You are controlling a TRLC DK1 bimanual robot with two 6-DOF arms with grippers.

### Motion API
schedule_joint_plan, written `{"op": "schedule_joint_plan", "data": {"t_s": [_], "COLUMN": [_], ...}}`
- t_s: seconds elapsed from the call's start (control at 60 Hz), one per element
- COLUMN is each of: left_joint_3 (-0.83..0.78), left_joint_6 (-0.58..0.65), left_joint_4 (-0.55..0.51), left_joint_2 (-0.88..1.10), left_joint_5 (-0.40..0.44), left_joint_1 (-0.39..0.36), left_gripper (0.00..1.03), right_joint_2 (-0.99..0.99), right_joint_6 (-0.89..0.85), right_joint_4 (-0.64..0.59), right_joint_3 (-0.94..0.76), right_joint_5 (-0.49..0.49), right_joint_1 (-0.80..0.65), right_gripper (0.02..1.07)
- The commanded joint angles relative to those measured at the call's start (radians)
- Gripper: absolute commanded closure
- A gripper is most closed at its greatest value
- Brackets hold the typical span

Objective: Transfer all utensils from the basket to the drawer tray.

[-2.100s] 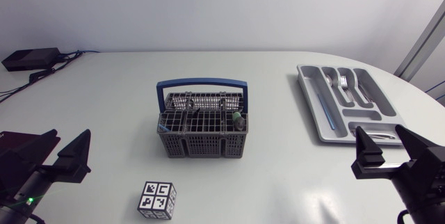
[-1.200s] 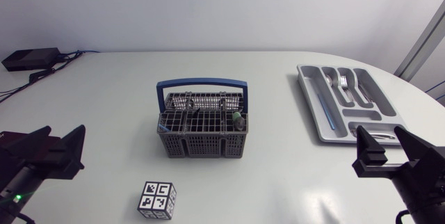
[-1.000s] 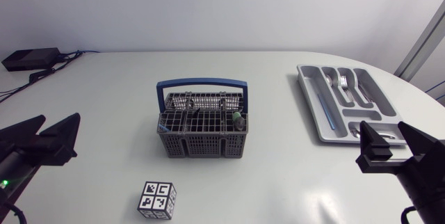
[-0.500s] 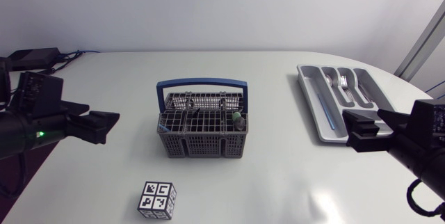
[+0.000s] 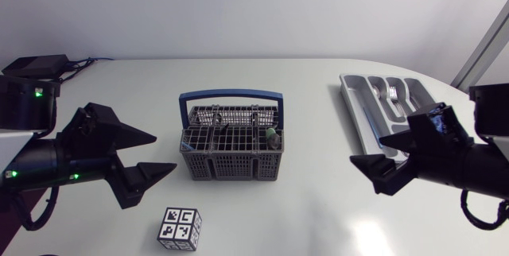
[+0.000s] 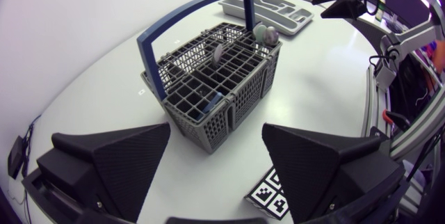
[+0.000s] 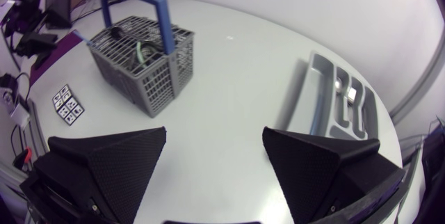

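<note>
Basket (image 5: 231, 165) long side faces me; drawer tray (image 5: 362, 103) runs front-to-back

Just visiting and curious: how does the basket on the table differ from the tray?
The basket is a tall, dark grey mesh box with a blue handle arching over it; the tray is shallow, light grey, solid-walled, with no handle. The basket stands mid-table; the tray lies toward the right arm's side. Both are grey, with compartments.

Basket (image 5: 231, 149) mid-frame, drawer tray (image 5: 351, 97) upper right
The left gripper (image 5: 165, 153) and right gripper (image 5: 367, 149) flank the basket — a marker cube (image 5: 180, 228) lies lower left, in front of it.
</note>
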Motion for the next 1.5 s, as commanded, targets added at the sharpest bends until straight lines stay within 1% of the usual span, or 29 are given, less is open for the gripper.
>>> {"op": "schedule_joint_plan", "data": {"t_s": [0.0, 0.05, 0.15, 0.217, 0.3, 0.35, 0.383, 0.483, 0.533, 0.633, 0.9, 0.967, 1.033, 1.233, 1.267, 1.35, 1.417, 1.45, 1.483], "left_joint_3": [-0.041, -0.052, -0.087, -0.109, -0.115, -0.117, -0.117, -0.110, -0.106, -0.100, -0.106, -0.106, -0.103, -0.097, -0.097, -0.095, -0.094, -0.094, -0.090], "left_joint_6": [0.082, 0.096, 0.130, 0.141, 0.142, 0.145, 0.145, 0.153, 0.164, 0.170, 0.224, 0.228, 0.230, 0.247, 0.256, 0.267, 0.270, 0.270, 0.276], "left_joint_4": [0.030, 0.050, 0.130, 0.184, 0.225, 0.265, 0.283, 0.325, 0.340, 0.379, 0.411, 0.426, 0.431, 0.431, 0.431, 0.431, 0.438, 0.441, 0.443], "left_joint_2": [0.011, 0.011, 0.014, 0.019, 0.045, 0.076, 0.088, 0.131, 0.149, 0.185, 0.235, 0.240, 0.240, 0.221, 0.221, 0.223, 0.225, 0.226, 0.229], "left_joint_5": [0.016, 0.026, 0.056, 0.068, 0.075, 0.089, 0.102, 0.157, 0.183, 0.206, 0.232, 0.241, 0.252, 0.260, 0.260, 0.260, 0.260, 0.260, 0.263], "left_joint_1": [-0.006, -0.006, 0.007, 0.011, 0.014, 0.033, 0.040, 0.080, 0.097, 0.115, 0.111, 0.108, 0.108, 0.074, 0.069, 0.063, 0.062, 0.062, 0.062], "left_gripper": [0.12, 0.12, 0.13, 0.18, 0.21, 0.22, 0.26, 0.31, 0.36, 0.39, 0.40, 0.43, 0.43, 0.45, 0.47, 0.48, 0.52, 0.53, 0.58], "right_joint_2": [0.020, 0.028, 0.050, 0.063, 0.108, 0.136, 0.149, 0.189, 0.215, 0.271, 0.416, 0.455, 0.475, 0.498, 0.504, 0.513, 0.516, 0.519, 0.521], "right_joint_6": [-0.050, -0.050, -0.050, -0.053, -0.067, -0.067, -0.067, -0.067, -0.067, -0.067, -0.065, -0.067, -0.070, -0.087, -0.087, -0.093, -0.096, -0.096, -0.096], "right_joint_4": [-0.017, -0.017, -0.013, -0.001, 0.013, 0.027, 0.035, 0.056, 0.070, 0.096, 0.134, 0.134, 0.133, 0.131, 0.131, 0.133, 0.133, 0.133, 0.134], "right_joint_3": [0.028, 0.032, 0.043, 0.043, 0.051, 0.055, 0.058, 0.069, 0.075, 0.092, 0.161, 0.186, 0.203, 0.230, 0.236, 0.245, 0.252, 0.253, 0.255], "right_joint_5": [-0.023, -0.023, -0.028, -0.025, -0.025, -0.023, -0.023, -0.023, -0.020, -0.018, -0.014, -0.014, -0.015, -0.023, -0.025, -0.026, -0.026, -0.026, -0.026], "right_joint_1": [0.080, 0.105, 0.203, 0.247, 0.253, 0.257, 0.260, 0.264, 0.273, 0.281, 0.332, 0.347, 0.365, 0.444, 0.451, 0.465, 0.476, 0.480, 0.485], "right_gripper": [0.07, 0.07, 0.07, 0.07, 0.07, 0.07, 0.07, 0.07, 0.07, 0.07, 0.07, 0.07, 0.07, 0.07, 0.07, 0.07, 0.07, 0.07, 0.07]}}
